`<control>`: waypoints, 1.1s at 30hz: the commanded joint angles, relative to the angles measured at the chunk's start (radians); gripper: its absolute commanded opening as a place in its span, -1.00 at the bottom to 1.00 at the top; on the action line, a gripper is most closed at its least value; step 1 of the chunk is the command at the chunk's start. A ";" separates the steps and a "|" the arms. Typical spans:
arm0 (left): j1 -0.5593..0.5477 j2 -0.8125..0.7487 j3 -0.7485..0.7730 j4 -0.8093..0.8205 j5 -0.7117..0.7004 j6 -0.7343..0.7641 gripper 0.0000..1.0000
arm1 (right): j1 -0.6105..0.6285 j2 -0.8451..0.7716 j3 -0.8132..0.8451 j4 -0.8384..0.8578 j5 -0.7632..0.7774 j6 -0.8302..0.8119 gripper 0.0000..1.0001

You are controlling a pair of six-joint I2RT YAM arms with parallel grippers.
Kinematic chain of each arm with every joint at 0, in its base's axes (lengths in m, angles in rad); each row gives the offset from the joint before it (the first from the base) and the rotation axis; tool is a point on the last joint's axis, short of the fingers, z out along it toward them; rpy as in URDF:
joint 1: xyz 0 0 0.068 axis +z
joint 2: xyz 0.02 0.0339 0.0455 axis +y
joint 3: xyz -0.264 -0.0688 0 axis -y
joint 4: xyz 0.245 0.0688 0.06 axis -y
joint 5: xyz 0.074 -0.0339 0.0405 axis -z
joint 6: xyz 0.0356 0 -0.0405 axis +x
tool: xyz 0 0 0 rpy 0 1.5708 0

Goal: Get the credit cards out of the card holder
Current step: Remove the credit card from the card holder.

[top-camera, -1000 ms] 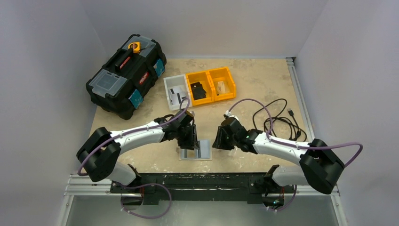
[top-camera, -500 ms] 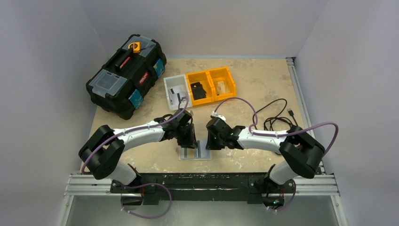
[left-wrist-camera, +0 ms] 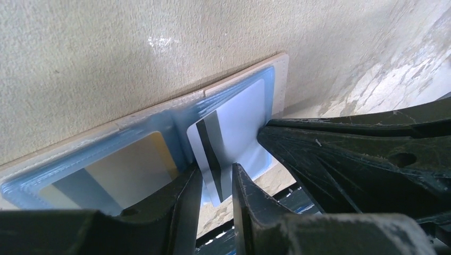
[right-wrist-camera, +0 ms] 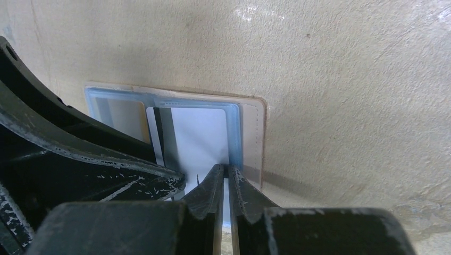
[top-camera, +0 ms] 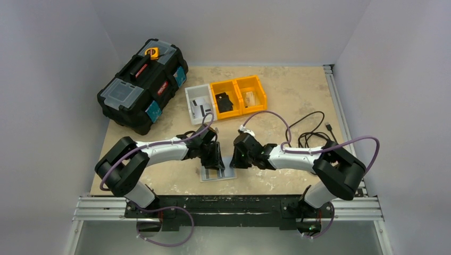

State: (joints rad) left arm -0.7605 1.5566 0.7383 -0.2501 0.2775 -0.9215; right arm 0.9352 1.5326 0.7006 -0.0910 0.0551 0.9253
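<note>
The card holder (top-camera: 210,176) lies open on the table near the front edge, with bluish clear pockets and a tan rim (left-wrist-camera: 242,74) (right-wrist-camera: 251,127). A white credit card with a black stripe (left-wrist-camera: 234,122) (right-wrist-camera: 197,133) sticks partly out of one pocket. A beige card (left-wrist-camera: 127,170) sits in the other pocket. My left gripper (top-camera: 218,162) (left-wrist-camera: 217,178) is nearly shut, its tips over the striped card's lower end. My right gripper (top-camera: 237,161) (right-wrist-camera: 228,171) is pinched shut at the blue pocket edge beside that card.
A black toolbox (top-camera: 141,85) stands at the back left. A white bin (top-camera: 198,103) and two yellow bins (top-camera: 236,95) hold small items behind the arms. A black cable (top-camera: 314,135) lies at the right. A black rail (top-camera: 223,204) runs along the near edge.
My right gripper has swung left from beside the holder to its right edge. The holder has turned and shifted slightly. My left gripper has stayed on it.
</note>
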 commanded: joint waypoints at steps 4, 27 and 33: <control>0.009 -0.003 -0.019 0.098 0.046 -0.010 -0.61 | -0.005 0.065 -0.079 -0.016 0.004 0.017 -0.92; 0.090 -0.155 -0.212 0.326 0.080 -0.118 -0.49 | -0.020 0.147 -0.139 0.059 -0.039 0.031 -0.97; 0.112 -0.197 -0.266 0.388 0.079 -0.144 -0.49 | -0.019 0.167 -0.143 0.071 -0.048 0.037 -0.99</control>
State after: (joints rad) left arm -0.6613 1.3991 0.4938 0.0189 0.3367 -1.0313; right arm 0.9073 1.5970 0.6262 0.1562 -0.0277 0.9871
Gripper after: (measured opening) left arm 0.257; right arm 0.012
